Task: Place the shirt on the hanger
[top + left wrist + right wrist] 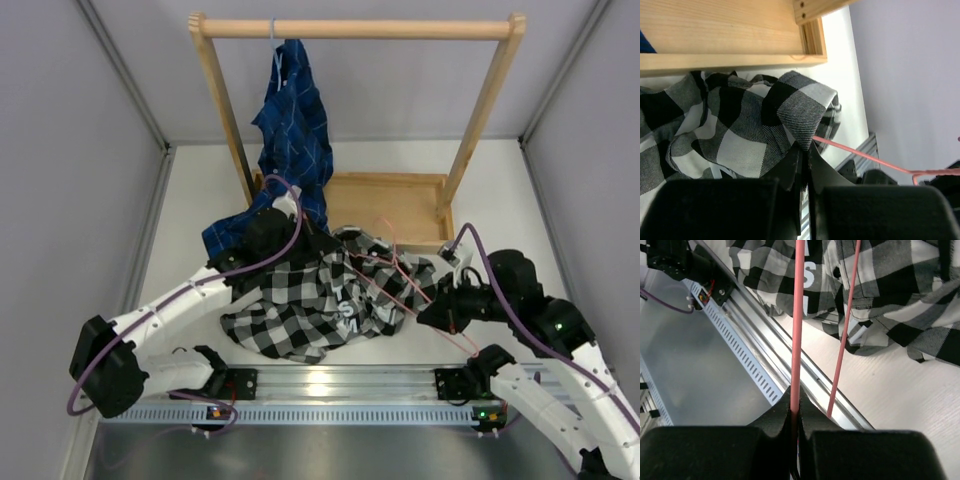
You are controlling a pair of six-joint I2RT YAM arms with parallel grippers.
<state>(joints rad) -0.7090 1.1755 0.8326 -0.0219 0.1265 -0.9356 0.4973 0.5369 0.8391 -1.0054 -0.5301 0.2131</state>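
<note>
Soft black-and-white check fabric, crumpled into loose folds, the shirt (300,310) lies heaped at lower centre of the overhead view, between the two arms. The hanger (798,315), thin pink wire, crosses its right half. The left gripper (804,152) is pinched closed on a fabric fold. The right gripper (795,402) is clamped on the hanger's wire. Behind stands one wooden rack (355,28), where a second, dark blue shirt (295,120) droops from a light blue hanger (274,40), trailing down beside the left wrist.
</note>
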